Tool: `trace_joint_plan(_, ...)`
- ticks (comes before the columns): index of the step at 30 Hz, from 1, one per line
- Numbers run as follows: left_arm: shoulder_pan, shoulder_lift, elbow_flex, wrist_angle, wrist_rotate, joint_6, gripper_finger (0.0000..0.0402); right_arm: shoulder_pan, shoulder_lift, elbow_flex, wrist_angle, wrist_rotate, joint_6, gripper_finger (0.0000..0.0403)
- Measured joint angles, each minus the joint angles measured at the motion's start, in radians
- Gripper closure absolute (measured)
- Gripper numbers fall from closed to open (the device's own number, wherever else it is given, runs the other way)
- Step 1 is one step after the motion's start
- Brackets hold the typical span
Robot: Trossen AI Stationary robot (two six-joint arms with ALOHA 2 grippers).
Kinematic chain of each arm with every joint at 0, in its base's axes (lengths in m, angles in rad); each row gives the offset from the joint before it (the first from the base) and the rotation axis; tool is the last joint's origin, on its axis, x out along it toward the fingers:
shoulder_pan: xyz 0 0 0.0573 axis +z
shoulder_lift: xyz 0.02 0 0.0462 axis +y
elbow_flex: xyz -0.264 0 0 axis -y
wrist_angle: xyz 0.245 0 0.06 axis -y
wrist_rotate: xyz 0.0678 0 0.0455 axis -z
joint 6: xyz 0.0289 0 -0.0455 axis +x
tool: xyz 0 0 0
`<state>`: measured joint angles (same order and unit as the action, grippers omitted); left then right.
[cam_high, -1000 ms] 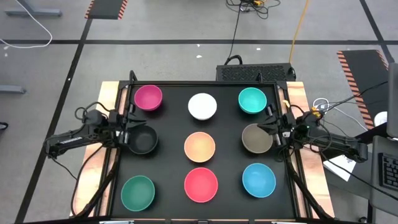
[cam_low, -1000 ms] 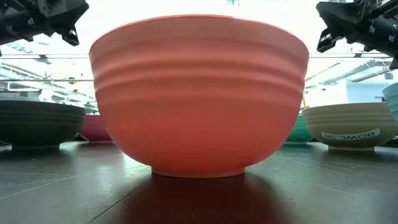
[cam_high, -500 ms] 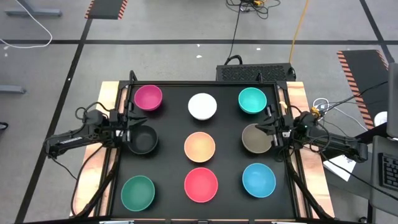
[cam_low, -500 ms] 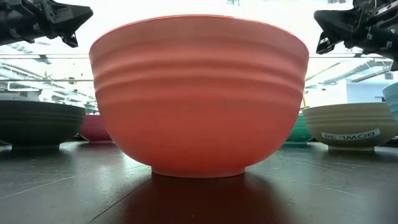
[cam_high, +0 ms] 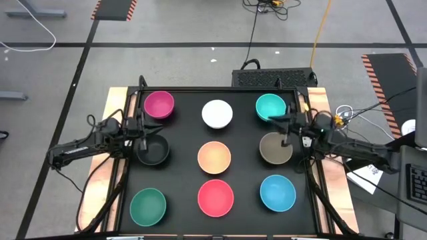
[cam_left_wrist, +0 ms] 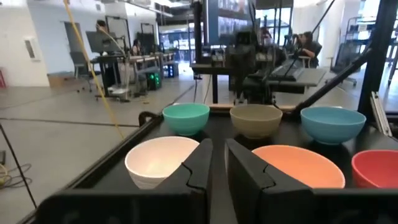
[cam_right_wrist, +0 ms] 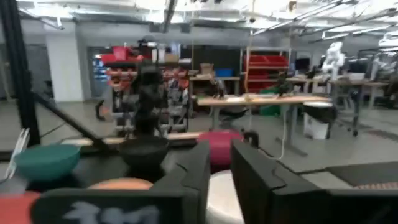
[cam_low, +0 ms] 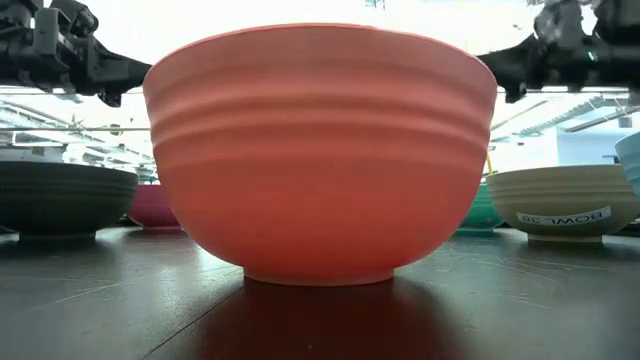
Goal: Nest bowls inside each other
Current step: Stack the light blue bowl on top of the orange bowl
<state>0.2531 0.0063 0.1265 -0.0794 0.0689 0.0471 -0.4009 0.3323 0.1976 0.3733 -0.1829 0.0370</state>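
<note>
Nine bowls stand apart in three rows on the black table: magenta (cam_high: 159, 105), white (cam_high: 217, 114), teal (cam_high: 270, 107), black (cam_high: 153, 149), orange (cam_high: 214, 157), taupe (cam_high: 275, 148), green (cam_high: 147, 206), red (cam_high: 215, 198), blue (cam_high: 277, 193). Each rests on its foot, mouth up. My left gripper (cam_high: 143, 133) hangs level above the black bowl's left rim, its fingers (cam_left_wrist: 219, 155) a narrow slit apart with nothing between. My right gripper (cam_high: 272, 120) reaches level above the gap between the teal and taupe bowls, fingers (cam_right_wrist: 221, 158) slightly apart and empty.
A raised black frame (cam_high: 220, 89) runs around the table, with wooden boards (cam_high: 110, 167) outside it at left and right. The red bowl (cam_low: 320, 150) fills the low view, and both grippers (cam_low: 120, 78) (cam_low: 505, 75) hang well above the rims.
My right gripper has risen, tipped up from a downward slant to about level, and swung out from the table's right edge toward the far left, over the taupe bowl's far rim. My left gripper has tipped to level and sunk a little above the black bowl.
</note>
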Motion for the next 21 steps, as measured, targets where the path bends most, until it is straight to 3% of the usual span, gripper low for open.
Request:
trace_joint_plan(8,0.000,0.000,0.000,0.001,0.030,0.001,0.0355,-0.085,0.278,0.340,-0.388,0.138,-0.068,0.0248)
trace_joint_plan(11,0.000,0.000,0.000,0.002,0.050,0.001,0.0355,-0.128,0.364,0.436,-0.557,0.209,-0.101,0.0231)
trace_joint_plan(14,0.000,0.000,0.000,0.001,0.062,0.002,0.0355,-0.191,0.410,0.482,-0.612,0.291,-0.130,0.0223)
trace_joint_plan(16,0.000,0.000,0.000,0.001,0.062,0.002,0.0355,-0.250,0.428,0.485,-0.625,0.279,-0.130,0.0223)
trace_joint_plan(21,0.000,0.000,0.000,0.006,0.062,0.003,0.0355,-0.355,0.479,0.482,-0.710,0.123,-0.141,0.0222)
